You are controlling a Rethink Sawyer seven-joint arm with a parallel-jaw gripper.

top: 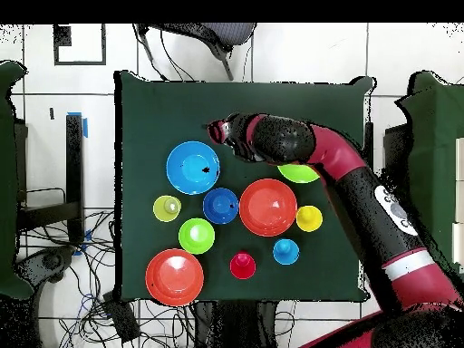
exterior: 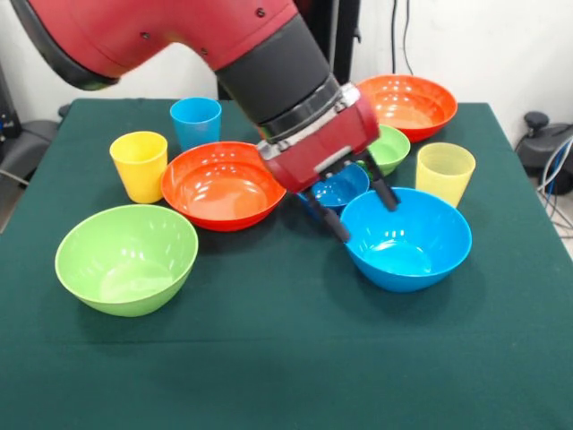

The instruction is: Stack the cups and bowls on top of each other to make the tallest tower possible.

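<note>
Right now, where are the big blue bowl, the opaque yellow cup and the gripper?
big blue bowl (exterior: pixel 407 246): front view, inner floor.
opaque yellow cup (exterior: pixel 140 170): front view, outer side wall.
gripper (exterior: pixel 363 215): front view, between fingertips.

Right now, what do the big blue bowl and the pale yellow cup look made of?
The big blue bowl looks like glossy hard plastic: bright highlights streak its inside. The pale yellow cup seems thin translucent plastic, since light shows through its wall; faint vertical ribs show.

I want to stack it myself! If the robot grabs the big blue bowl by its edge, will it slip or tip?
Maybe a bit. The big blue bowl looks shiny and smooth, so it could slip from the gripper. It looks like thin plastic, so probably light. It sits upright on a wide round shape, so a push would likely slide it across the green table cloth rather than tip it.
</note>
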